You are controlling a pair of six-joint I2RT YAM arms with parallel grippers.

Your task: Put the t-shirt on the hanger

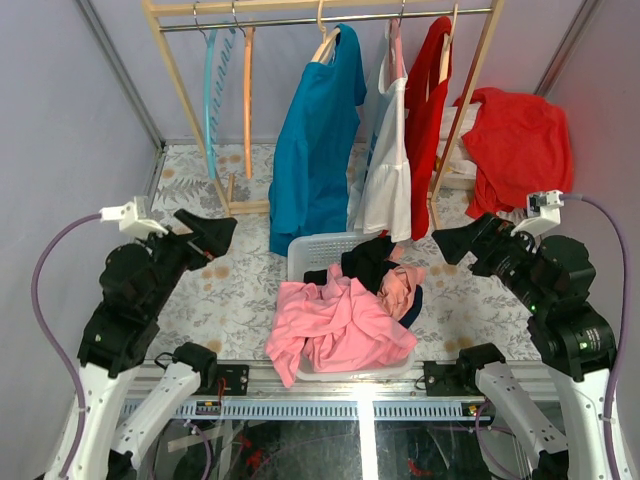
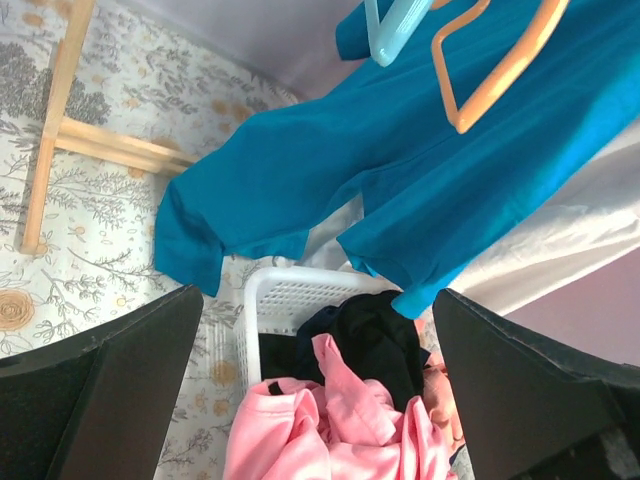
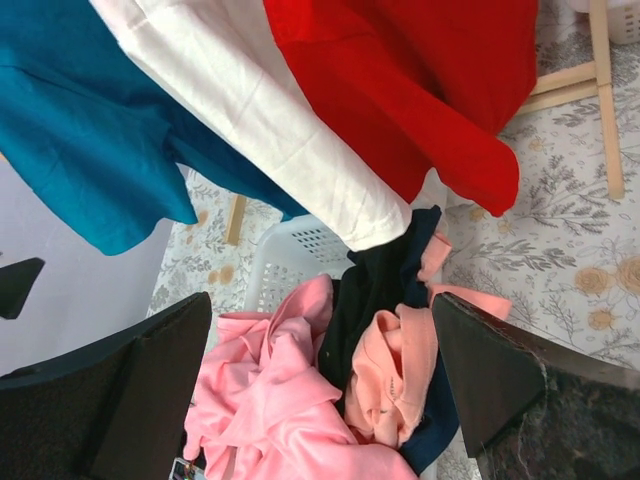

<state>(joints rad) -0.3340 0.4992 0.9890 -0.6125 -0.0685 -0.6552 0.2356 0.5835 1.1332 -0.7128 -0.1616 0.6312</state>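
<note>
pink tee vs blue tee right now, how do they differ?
Colour: the pink t-shirt is bubblegum pink, the blue t-shirt is teal-blue.
Pose: the pink one lies crumpled in a heap, while the blue one hangs full length.
Place: the pink one sits in the white basket, spilling over its near rim. The blue one is on a wooden hanger on the rack rail.
Shared: both are plain, with no print visible.
</note>
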